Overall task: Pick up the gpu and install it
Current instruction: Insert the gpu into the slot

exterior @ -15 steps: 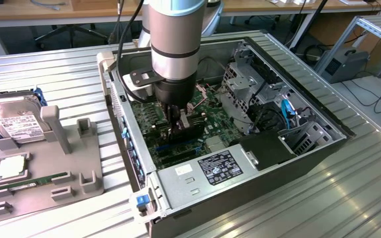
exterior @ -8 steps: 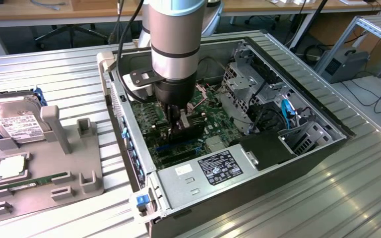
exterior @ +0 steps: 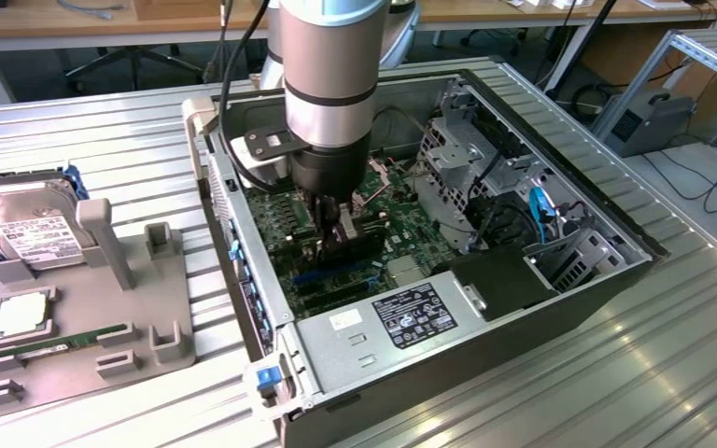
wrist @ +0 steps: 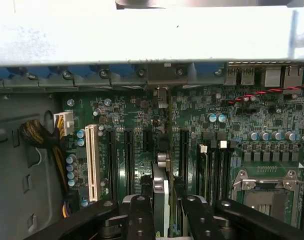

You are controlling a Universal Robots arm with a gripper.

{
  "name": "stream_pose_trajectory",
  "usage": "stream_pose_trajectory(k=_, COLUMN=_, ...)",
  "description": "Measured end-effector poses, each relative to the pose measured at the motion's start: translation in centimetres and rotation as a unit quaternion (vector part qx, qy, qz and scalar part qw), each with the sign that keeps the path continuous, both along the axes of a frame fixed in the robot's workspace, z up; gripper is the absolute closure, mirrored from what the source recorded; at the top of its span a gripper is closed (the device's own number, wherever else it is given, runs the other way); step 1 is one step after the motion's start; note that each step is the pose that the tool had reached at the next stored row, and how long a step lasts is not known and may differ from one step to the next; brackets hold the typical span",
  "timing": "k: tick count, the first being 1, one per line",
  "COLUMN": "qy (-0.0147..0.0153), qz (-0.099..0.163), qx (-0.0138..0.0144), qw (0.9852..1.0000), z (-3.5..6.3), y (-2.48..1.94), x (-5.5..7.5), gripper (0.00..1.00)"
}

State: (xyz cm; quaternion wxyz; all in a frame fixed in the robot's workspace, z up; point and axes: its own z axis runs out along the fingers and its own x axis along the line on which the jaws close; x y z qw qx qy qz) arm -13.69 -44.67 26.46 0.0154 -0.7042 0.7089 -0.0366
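Fingers [wrist: 164,210]: clenched on the gpu [wrist: 161,187], one on each flat face, so the card hangs on edge.
Gpu: inside the open computer case [exterior: 558,289], just above the motherboard [wrist: 137,145], its bracket end toward the case's rear wall, apparently lined up with an expansion slot.
Arm [exterior: 328,84]: reaches straight down into the case.
Tabletop: a grey fixture tray [exterior: 147,327] near the exterior view's left edge carries the hard drive [exterior: 29,233] and memory stick [exterior: 53,341].
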Motion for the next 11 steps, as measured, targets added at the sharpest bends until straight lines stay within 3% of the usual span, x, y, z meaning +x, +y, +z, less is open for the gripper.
stream_pose_trajectory(k=5, qy=0.0004, qz=0.0, qx=0.004, qw=1.0, z=-0.16, y=0.0, x=0.02, gripper=0.73)
stream_pose_trajectory(k=11, qy=0.0001, qz=0.0, qx=0.0049, qw=1.0, z=-0.08, y=0.0, x=0.03, gripper=0.73)
